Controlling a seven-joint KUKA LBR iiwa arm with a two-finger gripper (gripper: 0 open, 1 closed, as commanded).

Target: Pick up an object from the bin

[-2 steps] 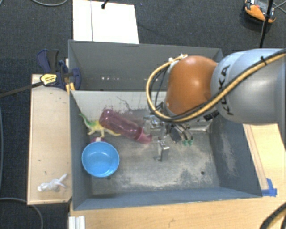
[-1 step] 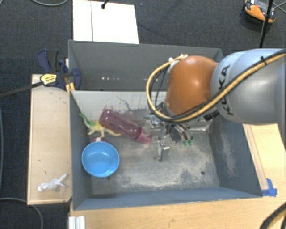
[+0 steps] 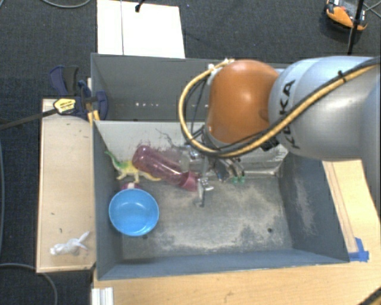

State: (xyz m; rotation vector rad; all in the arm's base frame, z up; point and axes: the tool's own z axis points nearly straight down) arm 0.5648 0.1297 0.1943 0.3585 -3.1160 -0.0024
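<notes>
Black capital letters run down the silver arm (image 3: 333, 107) in the upper right of the frame, just beside its orange cover (image 3: 241, 101). They read KUKA, turned sideways, and a yellow cable (image 3: 309, 98) crosses part of the word.

A dark grey carpet (image 3: 36, 47) covers the floor, its surface finely speckled. A light grey cable curls across it at the top left, and a single black lead (image 3: 24, 121) runs in from the left edge. At the top right an orange and black tool (image 3: 341, 15) lies on the carpet, with a thin black cord (image 3: 355, 30) passing just beside it. A pale wooden desk (image 3: 238, 289) shows along the lower edge. The light falls soft and even.
</notes>
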